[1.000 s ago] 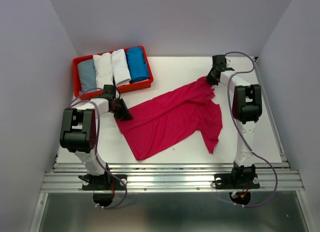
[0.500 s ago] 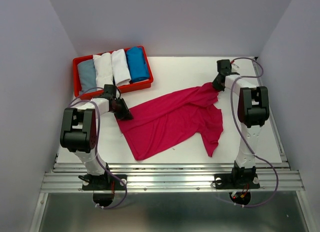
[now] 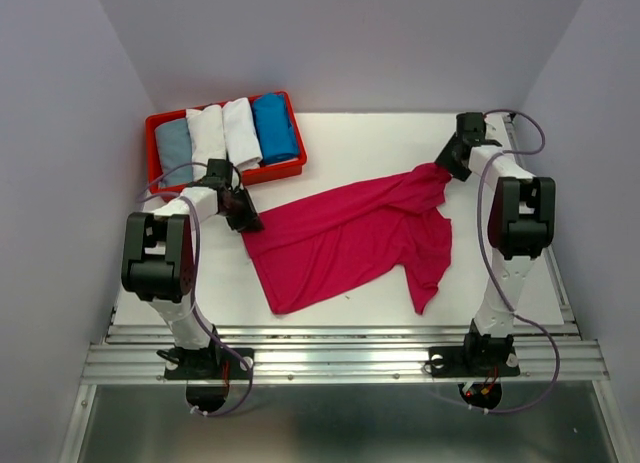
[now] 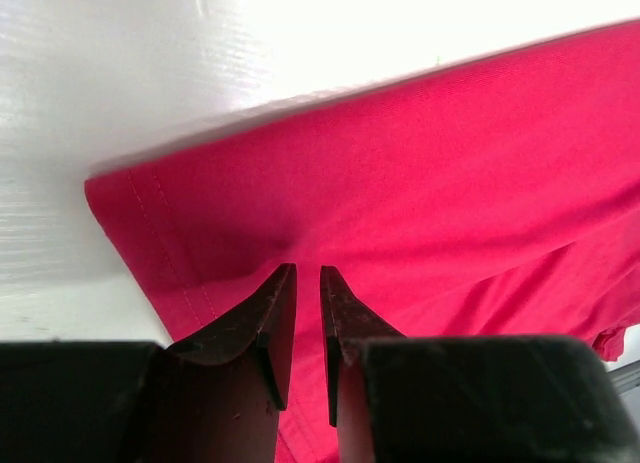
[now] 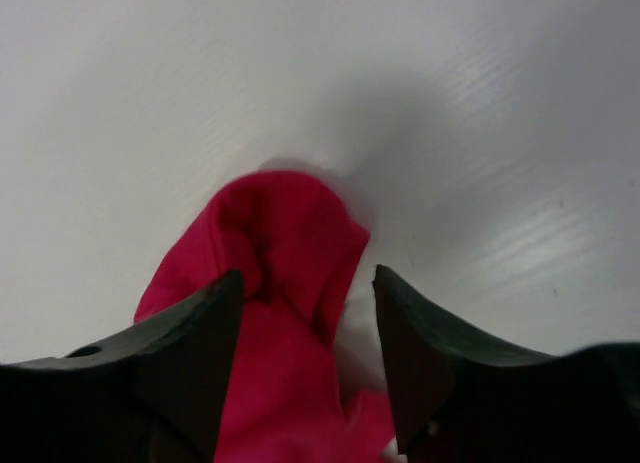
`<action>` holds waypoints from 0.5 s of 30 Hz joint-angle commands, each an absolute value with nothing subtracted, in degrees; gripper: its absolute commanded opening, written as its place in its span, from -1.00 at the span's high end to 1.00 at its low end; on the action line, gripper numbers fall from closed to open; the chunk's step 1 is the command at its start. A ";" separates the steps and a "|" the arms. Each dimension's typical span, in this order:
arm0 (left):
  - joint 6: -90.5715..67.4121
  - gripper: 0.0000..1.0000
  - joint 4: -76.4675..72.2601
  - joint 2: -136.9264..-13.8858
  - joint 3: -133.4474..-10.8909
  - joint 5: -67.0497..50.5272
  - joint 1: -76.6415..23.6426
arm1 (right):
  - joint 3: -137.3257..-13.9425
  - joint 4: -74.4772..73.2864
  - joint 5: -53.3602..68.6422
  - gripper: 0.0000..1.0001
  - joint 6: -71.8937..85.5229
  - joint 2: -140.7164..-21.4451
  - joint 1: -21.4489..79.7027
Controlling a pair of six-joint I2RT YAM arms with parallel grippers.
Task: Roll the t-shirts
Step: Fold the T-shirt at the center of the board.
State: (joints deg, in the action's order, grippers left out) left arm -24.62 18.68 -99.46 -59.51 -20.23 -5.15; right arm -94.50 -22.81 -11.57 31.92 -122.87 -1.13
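Looks to be the flattening step ahead of the roll: magenta t-shirt [image 3: 345, 238] spread slantwise across the white table [image 3: 360, 143], drawn out between the two arms, one flap hanging toward the near edge and soft creases through the middle. Four finished t-shirts [image 3: 225, 135] (grey-blue, two white, bright blue) rolled side by side in the red tray [image 3: 152, 133] at the far left. At the cloth's left corner, just beside that tray, left gripper [image 3: 243, 215] down on the table; from its own wrist view, jaws almost together, just over the cloth near the hemmed edge with only a sliver showing between the fingertips [image 4: 280, 293]. At the shirt's far right end, right gripper [image 5: 305, 283] with jaws well apart, straddling a bunched hump of magenta, touching one finger and clear of the other — gripping nothing, by the look of it. Next, probably: close the right gripper on that hump, smooth the loose flap, fold to a strip, then begin rolling from one end — calls for a firm left pinch and an even pull.
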 commanded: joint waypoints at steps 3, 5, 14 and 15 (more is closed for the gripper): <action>-22.24 0.45 21.62 -94.31 -62.93 -19.69 -5.54 | -85.36 -22.76 -13.98 -0.29 29.53 -106.28 -1.05; -22.24 0.45 21.80 -93.52 -62.84 -19.78 -5.71 | -81.24 -22.68 -12.23 -0.28 29.62 -103.90 -1.05; -24.43 0.45 24.51 -86.93 -59.69 -18.73 -10.70 | -64.09 -21.79 -3.88 -0.02 31.64 -90.20 -1.05; -24.96 0.45 25.13 -85.10 -59.16 -18.20 -11.59 | -61.64 -22.67 -3.52 -0.02 31.55 -89.22 -1.05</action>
State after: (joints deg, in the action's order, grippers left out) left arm -23.90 21.91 -91.20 -60.66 -19.20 -7.92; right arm -67.68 -21.78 -7.70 31.09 -94.54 -1.06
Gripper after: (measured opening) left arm 0.276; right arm 0.511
